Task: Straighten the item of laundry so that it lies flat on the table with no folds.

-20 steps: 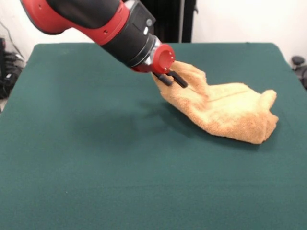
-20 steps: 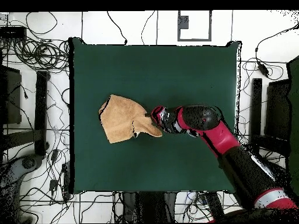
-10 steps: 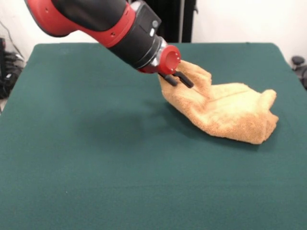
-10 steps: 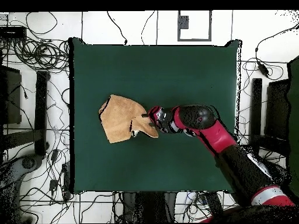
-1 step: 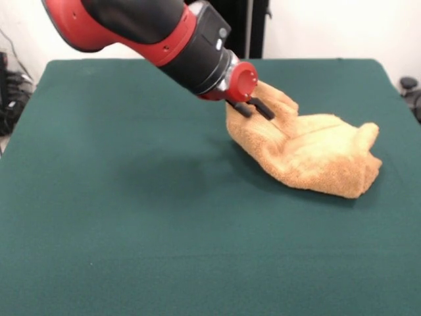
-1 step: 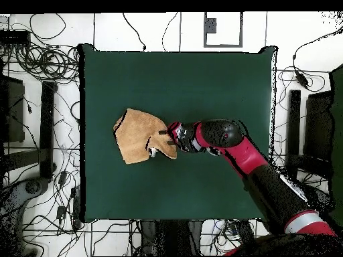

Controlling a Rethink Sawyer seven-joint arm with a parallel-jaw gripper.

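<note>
The item of laundry (image 5: 316,158), an orange-tan terry towel, lies crumpled on the right half of the table (image 5: 131,197). Its left corner is lifted off the green cloth. My gripper (image 5: 255,109) holds that raised corner, with the two black fingers shut on it. The arm slants down from the upper left. In the overhead view the towel (image 6: 137,137) lies left of centre on the table (image 6: 201,87). There the gripper (image 6: 163,137) is at the towel's right edge, which is folded back over the rest.
Cables and stands (image 6: 40,80) surround the table on the floor. Wide bare green cloth lies around the towel on most sides.
The gripper has moved with the held corner toward the rest of the towel, rightward in the front view. The towel is now more bunched and narrower.
</note>
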